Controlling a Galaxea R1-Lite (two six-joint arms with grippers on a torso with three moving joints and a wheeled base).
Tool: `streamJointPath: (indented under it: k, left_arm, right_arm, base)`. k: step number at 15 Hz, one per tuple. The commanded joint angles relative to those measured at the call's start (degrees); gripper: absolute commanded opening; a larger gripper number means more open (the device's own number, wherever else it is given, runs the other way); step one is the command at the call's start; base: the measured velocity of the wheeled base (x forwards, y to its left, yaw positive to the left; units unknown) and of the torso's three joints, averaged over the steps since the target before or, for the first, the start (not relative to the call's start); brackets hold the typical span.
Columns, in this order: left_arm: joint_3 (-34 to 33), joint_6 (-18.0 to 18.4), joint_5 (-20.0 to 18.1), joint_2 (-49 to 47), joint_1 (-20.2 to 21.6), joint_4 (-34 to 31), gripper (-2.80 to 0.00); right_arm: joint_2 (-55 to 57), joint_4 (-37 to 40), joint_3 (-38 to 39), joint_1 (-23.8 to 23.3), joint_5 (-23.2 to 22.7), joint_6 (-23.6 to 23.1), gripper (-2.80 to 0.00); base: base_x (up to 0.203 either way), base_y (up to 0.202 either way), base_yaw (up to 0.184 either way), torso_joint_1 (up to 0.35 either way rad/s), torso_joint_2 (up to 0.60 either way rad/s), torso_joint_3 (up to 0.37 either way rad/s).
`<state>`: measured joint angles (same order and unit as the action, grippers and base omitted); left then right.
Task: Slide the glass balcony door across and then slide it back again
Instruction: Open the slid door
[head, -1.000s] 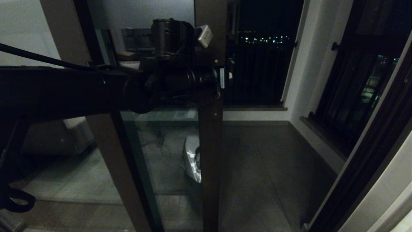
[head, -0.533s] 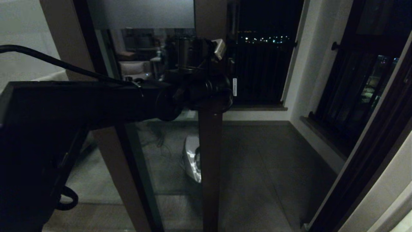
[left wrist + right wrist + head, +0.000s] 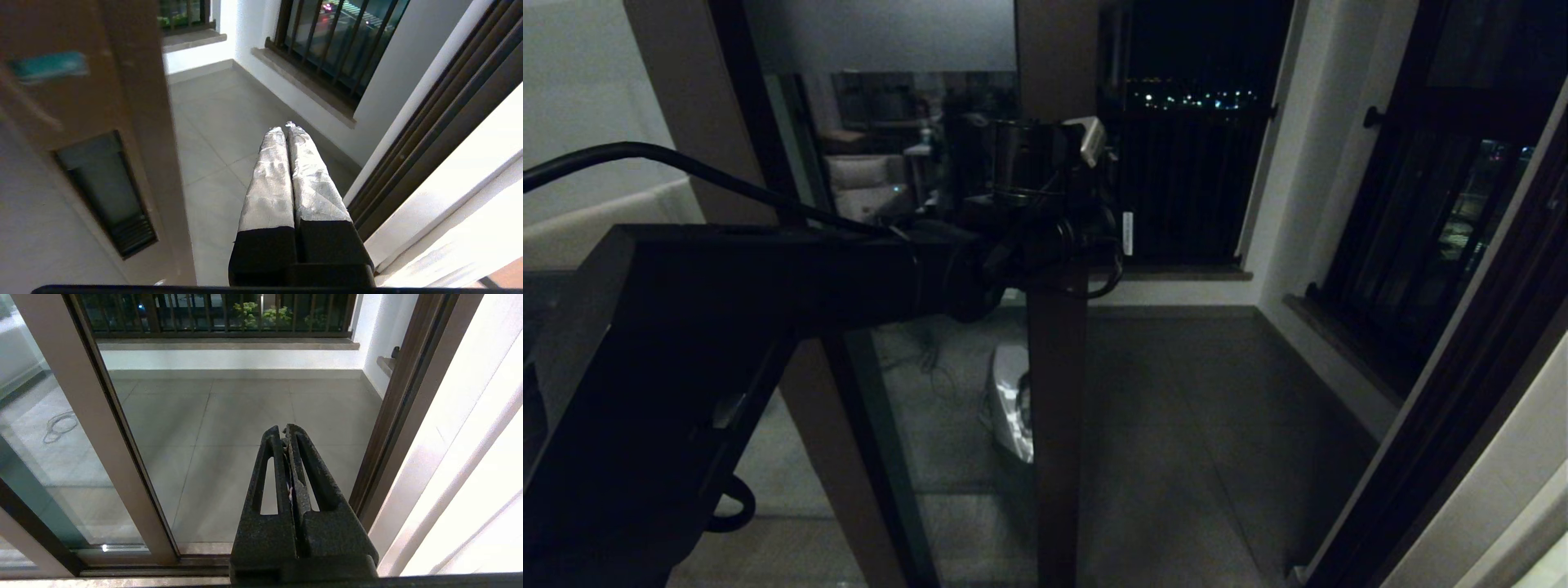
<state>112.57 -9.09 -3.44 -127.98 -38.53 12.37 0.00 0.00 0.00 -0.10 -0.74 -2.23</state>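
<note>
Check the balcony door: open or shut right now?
Open. The glass balcony door stands mid-opening, with bare balcony floor visible between its stile and the door jamb on the right.

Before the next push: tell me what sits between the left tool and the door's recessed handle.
Nothing. In the left wrist view the shut left tool hangs beside the glass balcony door, clear of its recessed handle; only bare floor tile shows behind the gap.

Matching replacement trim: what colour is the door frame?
Brown; the door frame shows best in the left wrist view.

Glass balcony door (image 3: 135, 81): brown frame, black recessed handle (image 3: 108, 192). Left gripper (image 3: 286, 126): crinkled silver fingers on black bases. Right gripper (image 3: 284, 428): black. Floor tiles (image 3: 245, 412): grey.
</note>
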Motion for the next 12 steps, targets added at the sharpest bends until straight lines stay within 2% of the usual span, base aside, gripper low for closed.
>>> streamJointPath:
  k: [1,5,8,12]
  left_arm:
    - [0.02,0.28,-0.08,0.54,-0.4,0.02,-2.8]
    - [0.08,0.88,0.26,0.52,-0.66,-0.33,-2.8]
    - [0.03,5.13,7.97,-0.63,-0.66,0.25,-2.8]
    - [0.02,6.54,13.28,-0.8,-0.66,0.17,-2.8]
  right_arm:
    - [0.09,0.0,0.0,0.01,-0.05,-0.04,-2.8]
    - [0.09,0.0,0.0,0.01,-0.05,0.03,-2.8]
    - [0.09,0.0,0.0,0.01,-0.05,0.0,-2.8]
    - [0.09,0.0,0.0,0.01,-0.05,-0.05,-2.8]
  base:
    - [0.0,0.0,0.0,0.0,0.0,0.0]
    - [0.0,0.0,0.0,0.0,0.0,0.0]
    - [0.0,0.0,0.0,0.0,0.0,0.0]
    - [0.0,0.0,0.0,0.0,0.0,0.0]
